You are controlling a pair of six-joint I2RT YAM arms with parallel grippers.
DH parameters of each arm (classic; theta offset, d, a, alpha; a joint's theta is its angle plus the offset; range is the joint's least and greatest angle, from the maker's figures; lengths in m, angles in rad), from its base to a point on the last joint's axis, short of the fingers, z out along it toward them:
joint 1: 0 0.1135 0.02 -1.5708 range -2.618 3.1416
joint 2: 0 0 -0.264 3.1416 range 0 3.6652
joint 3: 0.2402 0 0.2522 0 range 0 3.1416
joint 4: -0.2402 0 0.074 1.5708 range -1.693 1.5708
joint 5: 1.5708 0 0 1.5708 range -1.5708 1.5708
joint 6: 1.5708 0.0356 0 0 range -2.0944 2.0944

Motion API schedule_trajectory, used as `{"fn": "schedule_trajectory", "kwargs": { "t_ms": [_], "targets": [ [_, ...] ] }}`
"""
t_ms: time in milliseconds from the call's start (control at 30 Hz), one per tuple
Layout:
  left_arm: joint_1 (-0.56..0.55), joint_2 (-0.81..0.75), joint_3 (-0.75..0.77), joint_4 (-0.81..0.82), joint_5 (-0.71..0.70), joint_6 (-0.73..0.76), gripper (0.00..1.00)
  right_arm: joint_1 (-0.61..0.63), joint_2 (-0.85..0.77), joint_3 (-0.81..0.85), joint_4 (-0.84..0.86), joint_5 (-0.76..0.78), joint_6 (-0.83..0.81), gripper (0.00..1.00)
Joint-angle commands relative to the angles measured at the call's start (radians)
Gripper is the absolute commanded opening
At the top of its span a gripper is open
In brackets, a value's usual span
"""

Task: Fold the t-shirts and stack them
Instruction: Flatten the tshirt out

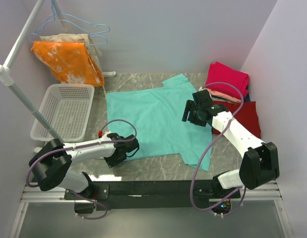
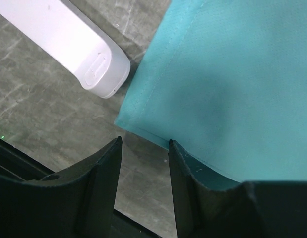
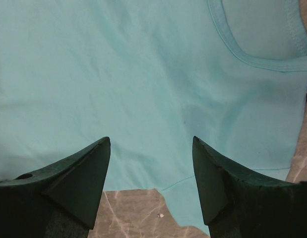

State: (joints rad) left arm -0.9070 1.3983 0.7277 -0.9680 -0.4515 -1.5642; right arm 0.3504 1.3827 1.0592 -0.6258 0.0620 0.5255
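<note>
A teal t-shirt (image 1: 153,119) lies spread flat in the middle of the grey table. My left gripper (image 1: 126,151) is open and empty, low at the shirt's near-left corner. In the left wrist view the hem corner (image 2: 138,121) lies just ahead of the gripper (image 2: 144,141), and one finger overlaps the hem. My right gripper (image 1: 193,113) is open and empty above the shirt's right side. The right wrist view shows the gripper (image 3: 151,140) over the teal cloth (image 3: 118,74) near the collar (image 3: 252,54). Magenta-pink (image 1: 226,77), salmon (image 1: 225,95) and dark red (image 1: 245,116) shirts lie piled at the right.
A white basket (image 1: 64,111) stands at the left. A white clothes rack pole (image 1: 24,99) crosses it, with an orange blotched cloth (image 1: 69,62), a beige cloth (image 1: 64,37) and hangers (image 1: 89,27) on it. A white plastic foot (image 2: 79,44) lies near the shirt corner. Walls close in behind and to the right.
</note>
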Motion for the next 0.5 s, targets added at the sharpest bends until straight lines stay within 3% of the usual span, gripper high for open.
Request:
{"fn": "schedule_trajectory", "kwargs": {
  "t_ms": [0,467],
  "targets": [
    [-0.013,0.022,0.015,-0.038,-0.062,-0.062,0.49,0.005,0.007,-0.001,0.034,-0.010,-0.019,0.74],
    [-0.023,0.019,0.023,-0.080,-0.127,-0.079,0.50,0.007,0.058,0.027,0.023,-0.014,-0.016,0.73]
  ]
}}
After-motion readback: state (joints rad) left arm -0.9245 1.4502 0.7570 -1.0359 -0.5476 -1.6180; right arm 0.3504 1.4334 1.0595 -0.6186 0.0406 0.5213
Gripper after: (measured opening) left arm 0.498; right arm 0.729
